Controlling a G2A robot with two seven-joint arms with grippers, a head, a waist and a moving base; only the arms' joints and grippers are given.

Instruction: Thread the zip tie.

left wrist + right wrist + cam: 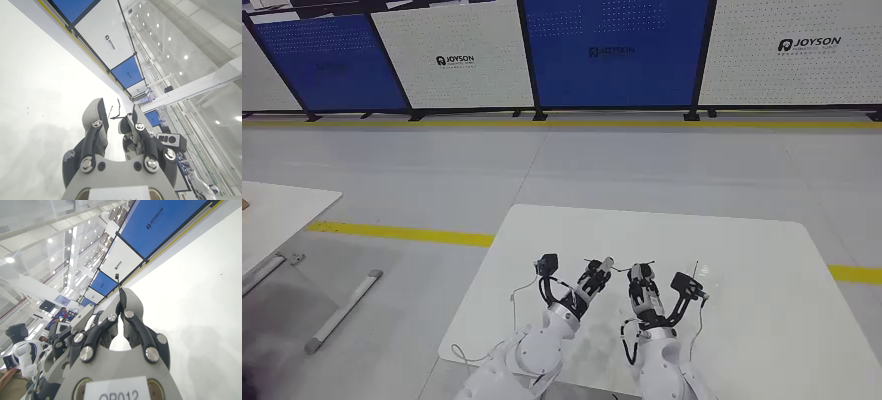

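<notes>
Zip tie gripped, not yet threaded
Low centre of the top view, over the white table [742,260], the left gripper [117,104] is partly open. The right gripper [122,291] pinches the black zip tie [117,280], head protruding at mid-frame; threading looks still undone.

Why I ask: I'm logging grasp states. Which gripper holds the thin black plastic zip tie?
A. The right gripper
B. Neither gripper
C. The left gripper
A: in the right wrist view the right gripper is shut on the thin black plastic zip tie, whose head sticks out past the fingertips, while the left gripper stands open with nothing gripped between its pads.
</notes>
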